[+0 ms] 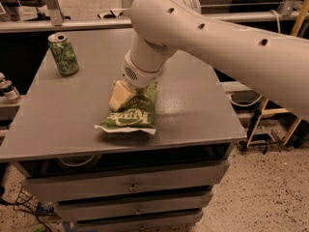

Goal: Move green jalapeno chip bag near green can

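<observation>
On the grey table [193,105], toward its front edge, the bag [133,117] is bunched up, its front end raised. It is green and crinkly, with white "Kettle" lettering on its upper face. One white sealed end points to the front, and the other end runs back under the arm.

The gripper [120,95] is down at the bag's left edge, toward the far end. Its pale cream tip is low against the bag's surface there. It is about half open and closing; whether it has hold of the bag or only rests on it cannot be told. The wrist, a round white housing with a small vent grille, stands directly above the bag's far half. From there the thick white arm [217,37] rises and sweeps off to the right of the bag, out of view.

The can [63,54] stands upright behind and to the left of the bag, well apart from it. It is mottled green and white with a silver top.

Further left of the bag, off the table, a small bottle [8,90] shows at the border of the view. Below the bag, the table's front has grey drawers [130,185] stacked one over another. To the right of the bag and lower down, a yellow wooden frame [270,112] stands on a speckled floor [260,192].
</observation>
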Controlling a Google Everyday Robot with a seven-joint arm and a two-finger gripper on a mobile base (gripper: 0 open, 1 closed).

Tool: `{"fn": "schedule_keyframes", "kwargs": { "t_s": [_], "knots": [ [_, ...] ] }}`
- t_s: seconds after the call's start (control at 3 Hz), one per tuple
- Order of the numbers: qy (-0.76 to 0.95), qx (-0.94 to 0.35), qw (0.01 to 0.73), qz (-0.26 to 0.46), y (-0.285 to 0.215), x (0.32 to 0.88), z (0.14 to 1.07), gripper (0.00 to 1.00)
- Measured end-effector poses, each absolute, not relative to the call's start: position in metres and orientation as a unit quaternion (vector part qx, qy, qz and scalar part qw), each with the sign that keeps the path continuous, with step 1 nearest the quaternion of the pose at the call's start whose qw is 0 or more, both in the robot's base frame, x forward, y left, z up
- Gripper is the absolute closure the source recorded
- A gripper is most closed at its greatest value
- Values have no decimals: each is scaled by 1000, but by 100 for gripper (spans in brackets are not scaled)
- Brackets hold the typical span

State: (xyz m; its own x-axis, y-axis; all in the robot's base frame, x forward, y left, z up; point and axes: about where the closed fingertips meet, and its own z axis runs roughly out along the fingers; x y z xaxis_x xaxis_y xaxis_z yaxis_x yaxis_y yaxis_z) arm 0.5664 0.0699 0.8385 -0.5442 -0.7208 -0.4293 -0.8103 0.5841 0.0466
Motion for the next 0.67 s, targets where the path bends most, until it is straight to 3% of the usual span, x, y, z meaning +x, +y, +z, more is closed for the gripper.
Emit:
{"fn": "schedule_keyframes", "kwargs": {
  "t_s": [0.33,0.67],
  "knots": [
    [864,-444,202,127,72,572,843,72],
    [829,-462,280,143,72,594,892,100]
  ]
}}
